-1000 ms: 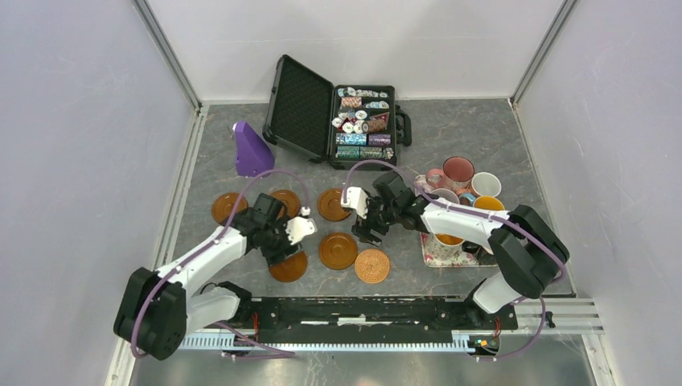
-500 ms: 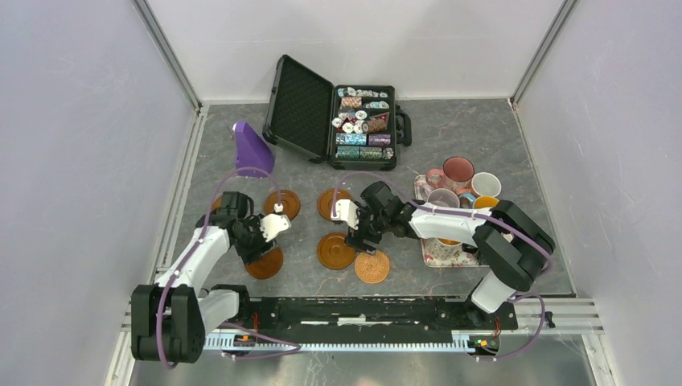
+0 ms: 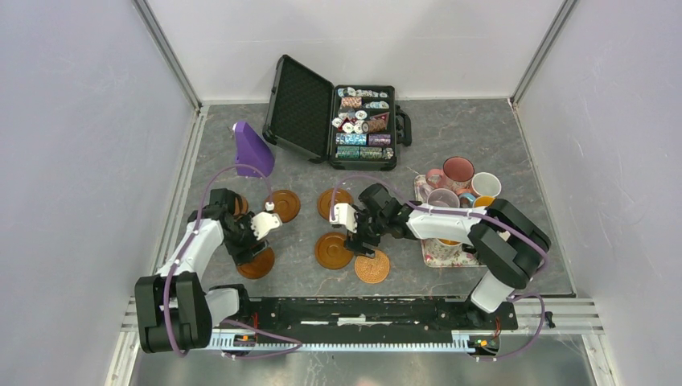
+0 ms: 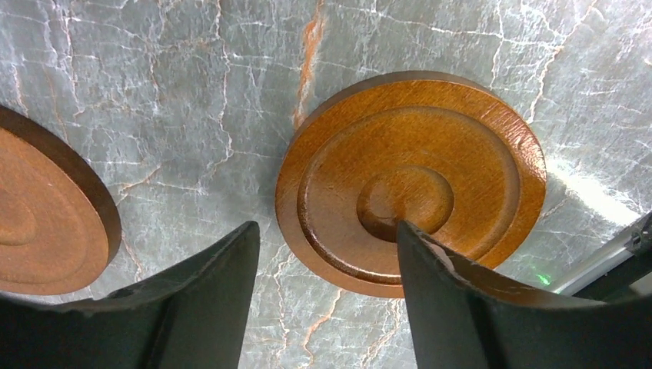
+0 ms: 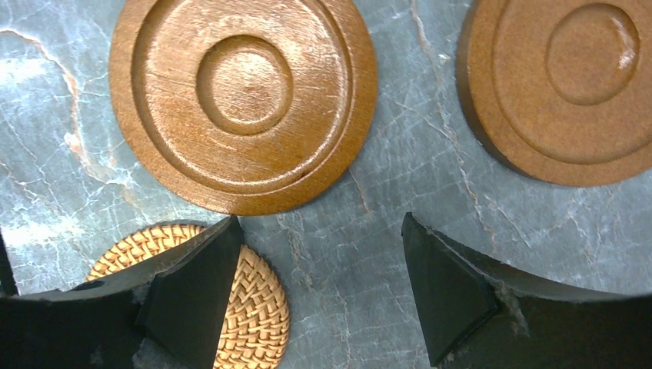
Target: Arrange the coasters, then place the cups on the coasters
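Five brown wooden coasters and one woven tan coaster [image 3: 371,266] lie flat on the grey table. My left gripper [image 3: 248,246] hangs open just above the near-left wooden coaster [image 3: 257,264]. In the left wrist view this coaster [image 4: 411,181] lies flat with one fingertip over its edge, and bare table shows between the jaws of the gripper [image 4: 325,227]. My right gripper [image 3: 362,243] is open over bare table [image 5: 319,219], between a wooden coaster [image 5: 242,104] and the woven coaster [image 5: 254,307]. The cups [image 3: 458,171] stand clustered at the right.
An open black case [image 3: 301,112] of poker chips sits at the back. A purple cone-shaped object [image 3: 252,150] stands at back left. The floral tray [image 3: 438,253] lies under the cups by the right arm. A rail [image 3: 362,310] runs along the near edge.
My left arm carried a wooden coaster leftward along the near row, set it down and opened its jaws. My right gripper drifted slightly left and nearer, still open.
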Controlling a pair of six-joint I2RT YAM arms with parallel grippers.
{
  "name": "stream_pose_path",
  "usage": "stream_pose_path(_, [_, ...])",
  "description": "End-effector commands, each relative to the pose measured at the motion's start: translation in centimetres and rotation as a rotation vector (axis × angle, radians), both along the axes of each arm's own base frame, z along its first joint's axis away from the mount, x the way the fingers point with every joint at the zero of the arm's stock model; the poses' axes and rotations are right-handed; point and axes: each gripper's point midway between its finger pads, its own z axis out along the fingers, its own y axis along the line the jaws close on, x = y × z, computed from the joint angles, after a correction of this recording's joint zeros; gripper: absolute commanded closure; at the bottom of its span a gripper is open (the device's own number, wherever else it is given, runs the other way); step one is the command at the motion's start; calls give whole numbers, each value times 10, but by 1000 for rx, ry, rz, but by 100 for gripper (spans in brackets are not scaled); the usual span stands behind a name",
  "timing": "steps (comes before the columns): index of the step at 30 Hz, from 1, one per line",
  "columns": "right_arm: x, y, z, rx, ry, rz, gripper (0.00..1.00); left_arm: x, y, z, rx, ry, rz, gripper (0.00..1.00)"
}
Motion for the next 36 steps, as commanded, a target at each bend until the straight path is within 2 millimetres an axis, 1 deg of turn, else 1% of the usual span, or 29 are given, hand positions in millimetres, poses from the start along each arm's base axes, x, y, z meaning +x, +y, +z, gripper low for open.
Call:
stream_pose_path(1, [-5, 21, 10, 62, -1, 81, 16, 11, -4, 15, -28, -42, -45, 23])
stream_pose_path(4, [-7, 27, 11, 78, 10, 110, 16, 14, -9, 22, -59, -49, -36, 17])
stream_pose_path(8, [-12, 40, 13, 96, 26, 152, 17, 22, -16, 32, -101, -62, -15, 14])
stream_pose_path(15, [-22, 57, 14, 113, 48, 223, 19, 35, -30, 51, -195, -86, 35, 12])
stream_pose_path(17, [-26, 61, 14, 113, 51, 244, 19, 36, -36, 55, -234, -79, 43, 12])
stream_pose_path(19, [-31, 64, 15, 117, 56, 267, 19, 38, -41, 58, -263, -78, 49, 12])
stream_pose_path(23, [-42, 71, 21, 139, 61, 313, 20, 44, -43, 60, -282, -80, 66, 11])
stream_pose_path(26, [-37, 74, 26, 139, 48, 292, 19, 44, -45, 60, -293, -78, 73, 11])
stream_pose_path(29, [-26, 70, 40, 135, -1, 257, 16, 44, -48, 61, -308, -78, 76, 11])
stream_pose_path(31, [-21, 61, 51, 140, -30, 232, 15, 44, -51, 63, -323, -81, 76, 11])
stream_pose_path(34, [-15, 40, 60, 118, -74, 193, 13, 41, -58, 64, -337, -74, 72, 10])
stream_pose_path(36, [-14, 24, 56, 80, -79, 178, 12, 40, -64, 63, -340, -63, 76, 9])
